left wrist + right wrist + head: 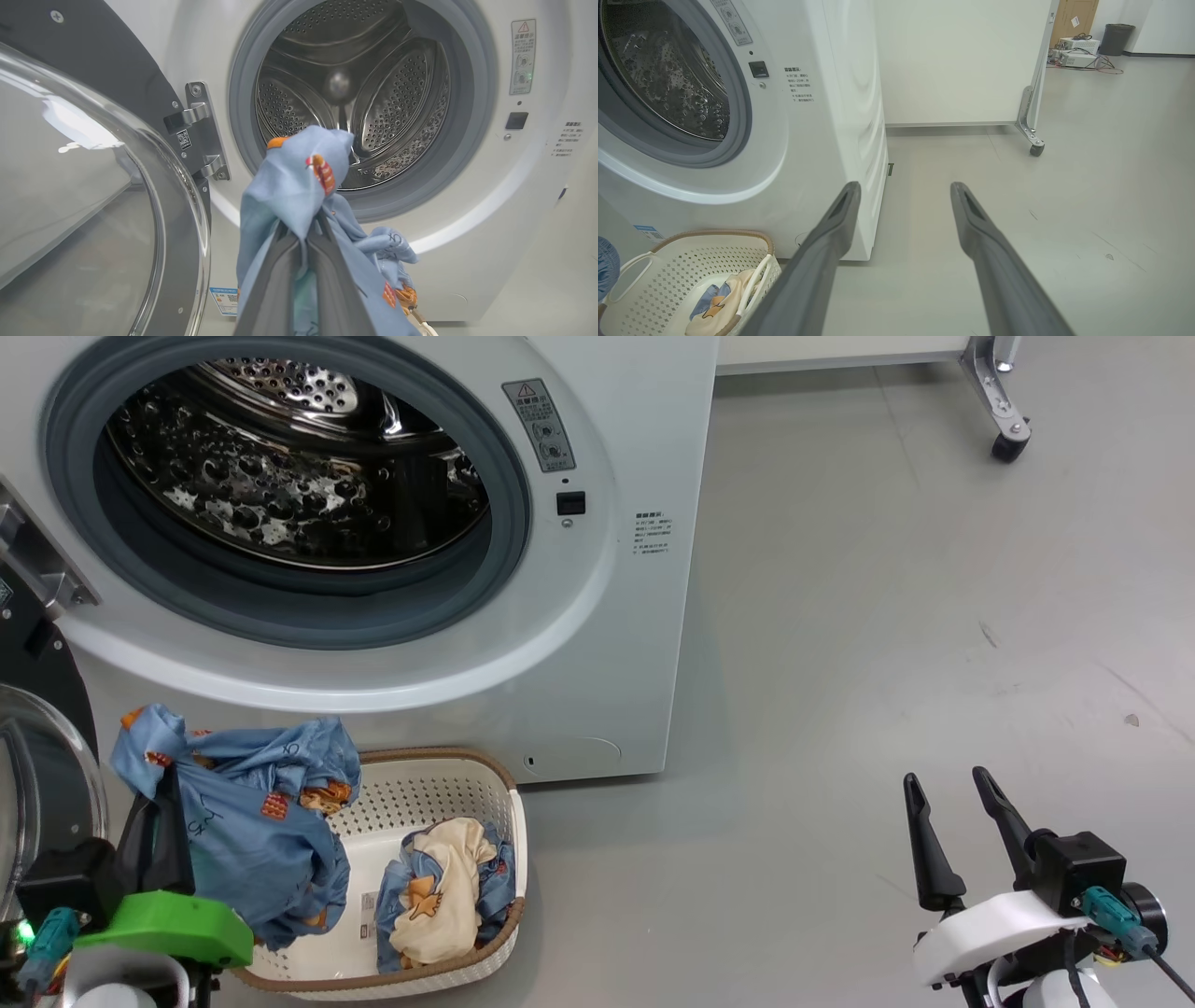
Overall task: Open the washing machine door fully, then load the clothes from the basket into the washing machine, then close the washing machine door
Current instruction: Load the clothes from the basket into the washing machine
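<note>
The white washing machine (607, 616) stands with its steel drum (299, 476) exposed. The washing machine door (42, 775) is swung open to the left, its glass bowl (84, 186) close beside my left arm. My left gripper (168, 793) is shut on a light blue garment (252, 821) with orange prints, lifted above the basket (443, 761). In the left wrist view this garment (289, 186) hangs over the gripper (303, 228), in front of the drum opening. More clothes (443, 891), cream and blue, lie in the basket. My right gripper (945, 782) is open and empty over the floor.
The grey floor stretches to the right of the machine. A white panel on a caster wheel (1011, 439) stands behind at the right, its caster wheel (1035, 149) on the floor. Far back sit a dark bin (1115, 39) and some boxes with cables.
</note>
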Motion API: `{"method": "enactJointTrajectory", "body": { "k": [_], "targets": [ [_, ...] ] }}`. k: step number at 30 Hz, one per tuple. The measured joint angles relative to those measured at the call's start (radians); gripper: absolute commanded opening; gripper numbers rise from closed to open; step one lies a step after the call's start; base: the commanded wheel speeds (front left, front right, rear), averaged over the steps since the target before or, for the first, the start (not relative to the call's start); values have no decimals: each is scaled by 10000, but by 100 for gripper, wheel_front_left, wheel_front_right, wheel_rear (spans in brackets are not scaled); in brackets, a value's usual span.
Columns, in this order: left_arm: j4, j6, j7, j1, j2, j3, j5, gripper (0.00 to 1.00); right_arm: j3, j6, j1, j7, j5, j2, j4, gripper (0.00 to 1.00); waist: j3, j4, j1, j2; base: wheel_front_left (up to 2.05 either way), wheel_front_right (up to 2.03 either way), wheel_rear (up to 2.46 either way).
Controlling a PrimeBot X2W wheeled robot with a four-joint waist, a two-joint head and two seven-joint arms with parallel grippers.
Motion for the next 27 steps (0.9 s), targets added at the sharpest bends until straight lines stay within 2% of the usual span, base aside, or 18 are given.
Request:
{"method": "enactJointTrajectory", "body": {
  "k": [8,27],
  "targets": [
    [-407,0,0,691,-46,119,33,0,-10,0,289,0,0,-12,-19,100,-521,-170,0,0,0,0,0],
    [-978,-2,2,1081,-117,130,35,0,-35,0,302,0,2,-27,-199,100,-405,-172,0,0,0,0,0]
  ]
}}
